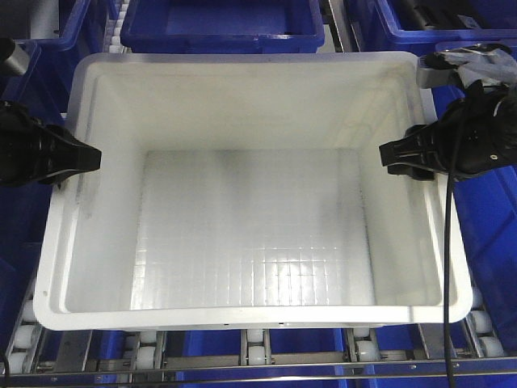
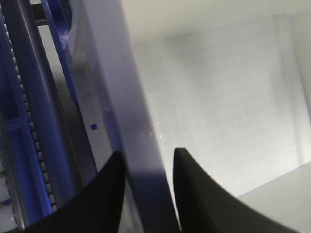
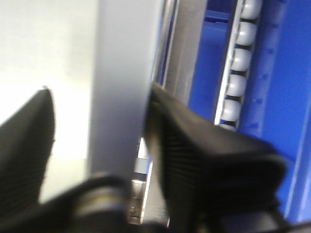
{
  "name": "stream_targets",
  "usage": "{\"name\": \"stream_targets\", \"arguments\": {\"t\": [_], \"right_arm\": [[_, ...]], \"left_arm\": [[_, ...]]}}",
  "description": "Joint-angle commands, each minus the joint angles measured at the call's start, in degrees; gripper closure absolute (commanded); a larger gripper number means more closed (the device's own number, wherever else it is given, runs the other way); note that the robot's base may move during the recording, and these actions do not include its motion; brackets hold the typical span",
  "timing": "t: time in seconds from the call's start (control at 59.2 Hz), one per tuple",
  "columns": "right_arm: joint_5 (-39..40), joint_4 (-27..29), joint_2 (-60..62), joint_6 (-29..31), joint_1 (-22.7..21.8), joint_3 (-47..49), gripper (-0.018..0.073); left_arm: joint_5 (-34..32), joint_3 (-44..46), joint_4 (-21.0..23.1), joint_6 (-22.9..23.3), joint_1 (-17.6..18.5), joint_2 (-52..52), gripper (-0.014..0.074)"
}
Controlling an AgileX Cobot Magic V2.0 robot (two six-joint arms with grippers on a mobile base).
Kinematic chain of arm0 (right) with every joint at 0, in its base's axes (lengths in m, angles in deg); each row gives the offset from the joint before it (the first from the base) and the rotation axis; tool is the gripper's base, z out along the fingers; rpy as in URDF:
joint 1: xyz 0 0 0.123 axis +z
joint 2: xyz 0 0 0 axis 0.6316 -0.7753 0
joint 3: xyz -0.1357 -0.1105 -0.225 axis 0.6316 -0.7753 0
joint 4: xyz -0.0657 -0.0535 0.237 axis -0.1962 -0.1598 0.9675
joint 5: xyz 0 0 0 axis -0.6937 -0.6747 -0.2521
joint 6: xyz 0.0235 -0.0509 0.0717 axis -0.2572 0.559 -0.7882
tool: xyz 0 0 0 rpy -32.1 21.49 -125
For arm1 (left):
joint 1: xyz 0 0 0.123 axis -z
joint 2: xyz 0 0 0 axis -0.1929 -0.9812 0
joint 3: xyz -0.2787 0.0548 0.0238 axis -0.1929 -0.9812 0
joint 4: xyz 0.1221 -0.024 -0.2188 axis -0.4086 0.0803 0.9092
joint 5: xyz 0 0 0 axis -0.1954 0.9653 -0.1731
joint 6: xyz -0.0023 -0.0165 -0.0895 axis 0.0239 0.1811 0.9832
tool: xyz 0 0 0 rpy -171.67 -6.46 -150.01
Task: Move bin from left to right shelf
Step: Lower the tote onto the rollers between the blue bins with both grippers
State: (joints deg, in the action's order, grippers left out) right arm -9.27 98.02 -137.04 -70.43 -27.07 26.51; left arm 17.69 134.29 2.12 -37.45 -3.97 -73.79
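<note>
The white bin (image 1: 250,218) rests empty on the shelf, a grey rack whose white rollers (image 1: 254,349) show under its near edge. My left gripper (image 1: 95,158) reaches over the bin's left rim. In the left wrist view this gripper (image 2: 148,151) straddles the rim (image 2: 136,121): the outer finger lies against it and the inner one stands a sliver off. My right gripper (image 1: 385,153) reaches over the right rim. In the right wrist view it (image 3: 99,87) also straddles the rim (image 3: 121,73), open, with a bright gap on the inner side.
Dark blue crates stand behind the bin (image 1: 218,24), at the back right (image 1: 452,20) and close along its right side (image 1: 493,234). A roller rail (image 3: 238,63) runs beside the right rim. The shelf's front bar (image 1: 258,373) crosses the bottom edge.
</note>
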Motion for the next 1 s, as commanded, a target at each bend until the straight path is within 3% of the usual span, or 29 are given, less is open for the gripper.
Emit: {"name": "stream_targets", "arguments": {"t": [0.0,0.152,0.423,0.761,0.981], "right_arm": [[5.9,3.0,1.7,0.9,0.4,2.2,0.0085],[5.9,3.0,1.7,0.9,0.4,2.2,0.0016],[6.1,2.9,1.7,0.9,0.4,2.2,0.0010],[6.4,2.2,1.7,0.9,0.4,2.2,0.0010],[6.4,-3.4,2.5,0.9,0.4,2.2,0.0010]], "left_arm": [[-5.3,2.4,3.1,-2.7,0.9,1.5,0.0430],[-6.4,2.4,3.2,-2.7,0.9,1.5,0.0346],[-7.9,2.4,3.2,-2.7,0.9,1.5,0.0238],[-8.9,2.4,3.1,-2.5,0.9,1.6,0.0230],[-6.2,2.4,3.1,-2.1,0.9,1.6,0.0230]]}}
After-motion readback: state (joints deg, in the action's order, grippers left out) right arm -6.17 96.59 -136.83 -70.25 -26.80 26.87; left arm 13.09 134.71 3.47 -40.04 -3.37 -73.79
